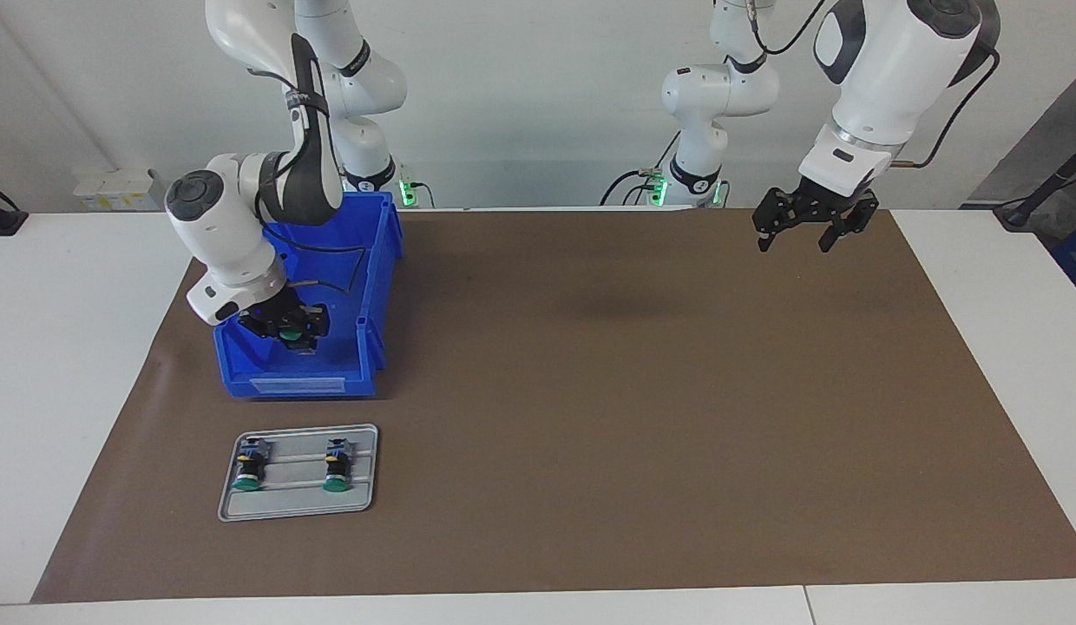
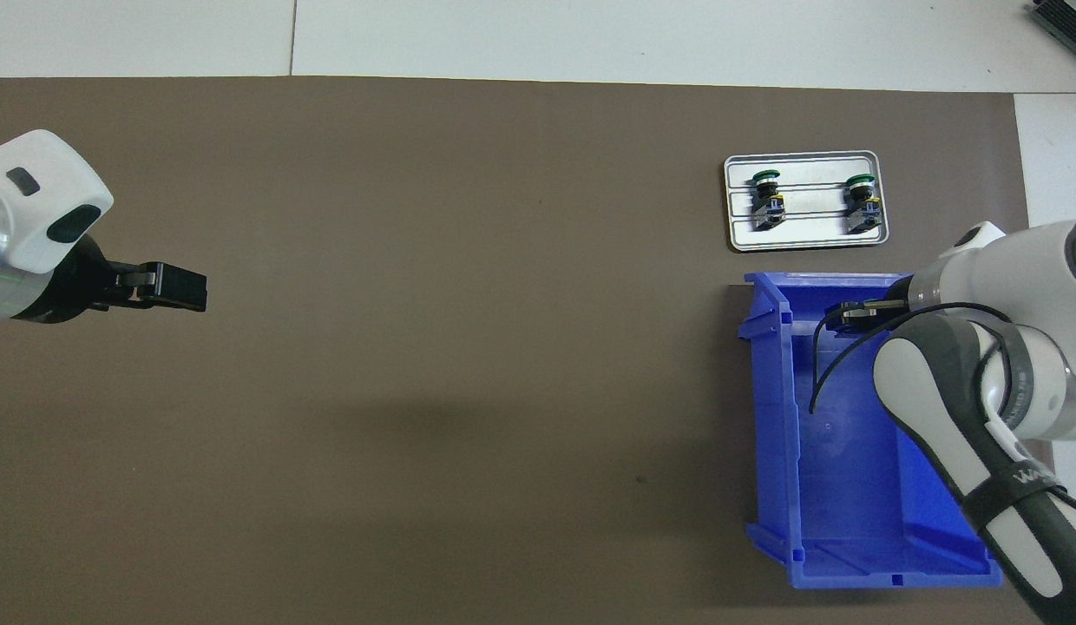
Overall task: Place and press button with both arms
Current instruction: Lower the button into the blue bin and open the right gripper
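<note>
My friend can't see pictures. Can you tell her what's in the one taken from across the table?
The right end effector is down inside a blue bin, around a green-capped button. Farther from the robots, a grey tray holds two more buttons, while the left end effector waits over the brown mat.

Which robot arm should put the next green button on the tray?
The right arm. Its claw is down in the blue bin around a green button, beside the tray. The left claw waits over the brown mat.
</note>
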Controlling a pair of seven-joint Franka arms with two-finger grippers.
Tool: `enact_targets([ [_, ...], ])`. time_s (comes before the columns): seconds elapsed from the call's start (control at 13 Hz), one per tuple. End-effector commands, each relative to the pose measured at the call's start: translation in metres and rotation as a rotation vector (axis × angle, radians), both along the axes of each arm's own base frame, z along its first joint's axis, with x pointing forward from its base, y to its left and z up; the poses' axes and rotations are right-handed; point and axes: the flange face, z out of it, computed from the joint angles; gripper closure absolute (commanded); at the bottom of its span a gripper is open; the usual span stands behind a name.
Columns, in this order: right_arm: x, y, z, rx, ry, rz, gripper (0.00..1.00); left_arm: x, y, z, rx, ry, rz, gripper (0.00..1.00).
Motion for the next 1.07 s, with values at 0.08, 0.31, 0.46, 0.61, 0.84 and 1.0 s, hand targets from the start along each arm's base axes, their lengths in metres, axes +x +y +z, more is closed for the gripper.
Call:
enact_targets([
  [0.08,-0.031,0.007,-0.019,0.021,-0.034,-0.006,1.00,-0.005,0.002,0.004,-0.010,-0.003,0.009,0.00],
  [0.31,-0.029,0.012,-0.027,0.017,-0.041,-0.005,1.00,-0.005,0.002,0.004,-0.010,-0.003,0.009,0.00],
  [0.46,-0.029,0.013,-0.036,0.011,-0.065,-0.006,0.96,-0.005,0.002,0.004,-0.010,-0.003,0.009,0.00],
  [0.61,-0.028,0.013,-0.039,0.009,-0.067,-0.011,0.41,-0.005,0.002,0.004,-0.010,-0.003,0.009,0.00],
  [0.84,-0.023,0.014,-0.029,0.011,-0.077,-0.013,0.01,-0.005,0.002,0.004,-0.010,-0.003,0.009,0.00],
  [1.0,-0.009,0.013,0.004,0.016,-0.107,-0.020,0.00,-0.005,0.002,0.004,-0.010,-0.003,0.009,0.00],
])
